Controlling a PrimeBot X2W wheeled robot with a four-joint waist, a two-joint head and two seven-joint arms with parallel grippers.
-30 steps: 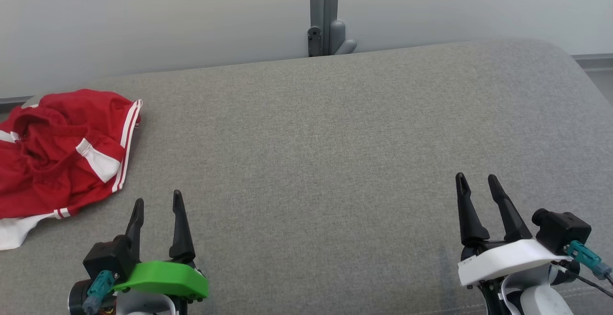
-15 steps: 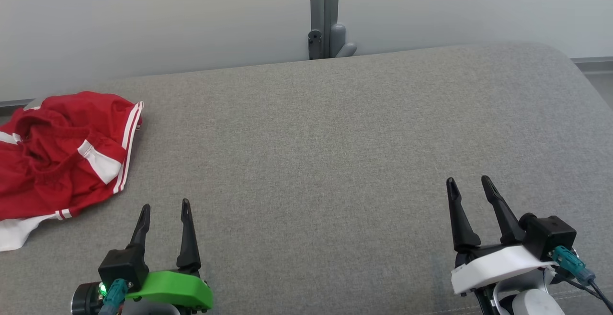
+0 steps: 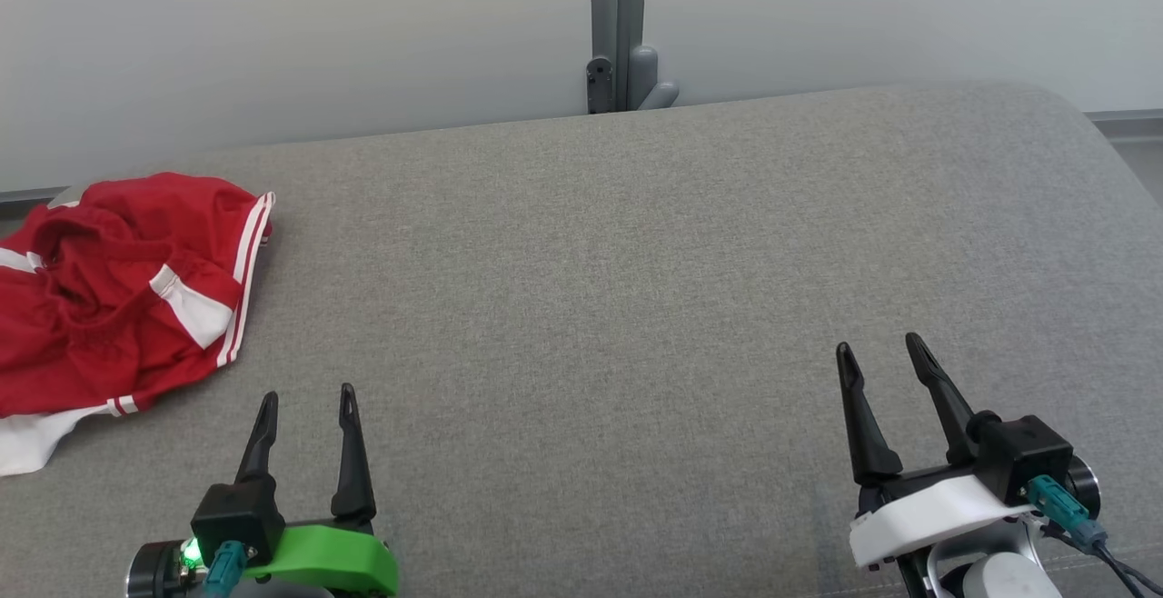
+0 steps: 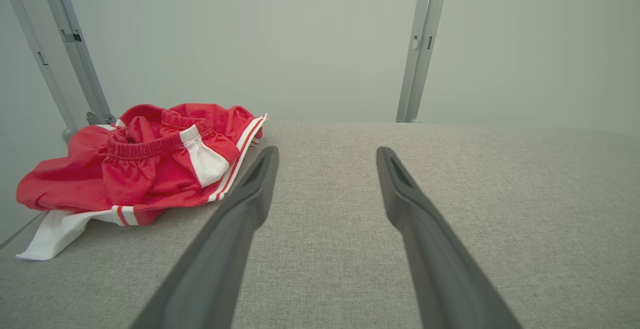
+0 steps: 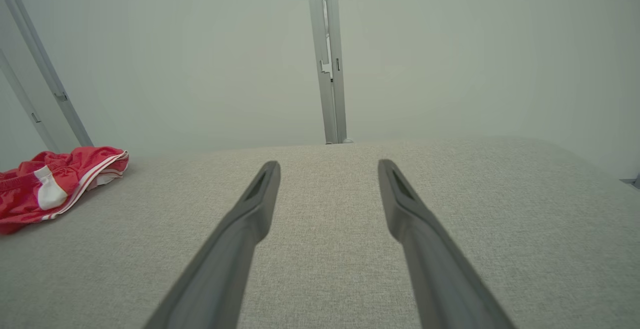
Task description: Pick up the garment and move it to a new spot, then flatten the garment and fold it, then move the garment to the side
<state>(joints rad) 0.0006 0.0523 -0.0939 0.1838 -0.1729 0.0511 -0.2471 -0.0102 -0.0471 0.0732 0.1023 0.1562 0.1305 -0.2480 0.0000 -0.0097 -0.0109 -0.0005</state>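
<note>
The garment (image 3: 118, 294) is a pair of red shorts with white side stripes, lying crumpled at the far left of the grey cushion. The left wrist view shows the garment (image 4: 150, 164) ahead and to the left of my fingers, and the right wrist view has the garment (image 5: 55, 181) at its left edge. My left gripper (image 3: 306, 398) stands open at the lower left, a short way to the right of the shorts and nearer the front, holding nothing. My right gripper (image 3: 879, 350) is open at the lower right, far from the shorts, also with nothing in it.
The grey fabric cushion (image 3: 636, 271) spans the view, its rounded corner at the far right. A pale wall with a grey metal post (image 3: 618, 25) stands just behind its far edge. A strip of floor (image 3: 1140, 148) shows at the right.
Both grippers have shifted: the left one has drawn back toward the bottom edge, the right one has slid slightly left. The shorts have not moved.
</note>
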